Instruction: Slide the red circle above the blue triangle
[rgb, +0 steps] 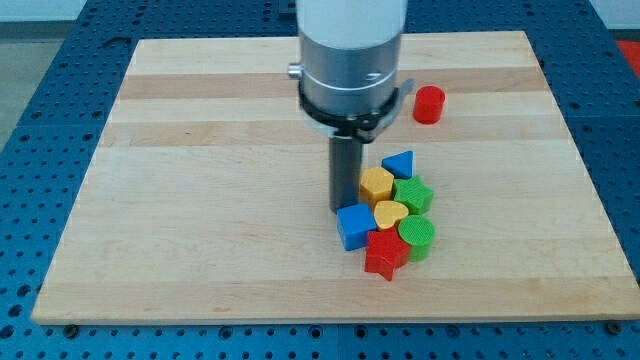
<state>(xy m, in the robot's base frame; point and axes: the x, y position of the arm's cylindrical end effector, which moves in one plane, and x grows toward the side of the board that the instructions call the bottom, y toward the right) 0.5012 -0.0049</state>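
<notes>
task status: appears near its end. the red circle (429, 104) sits toward the view's top right, above the blue triangle (400, 163) and a little to the view's right of it, clear of it and of the cluster. any remaining work looks like minor alignment only.

my tip (345, 208) rests at the cluster's left edge, just beside the blue cube (354, 226) and yellow hexagon (376, 185), well apart from the red circle. there is no hand on this arm, only the rod, so nothing is pinched.

surface: pale wooden table (200, 200), flat. surrounding: blue perforated base (40, 100).
</notes>
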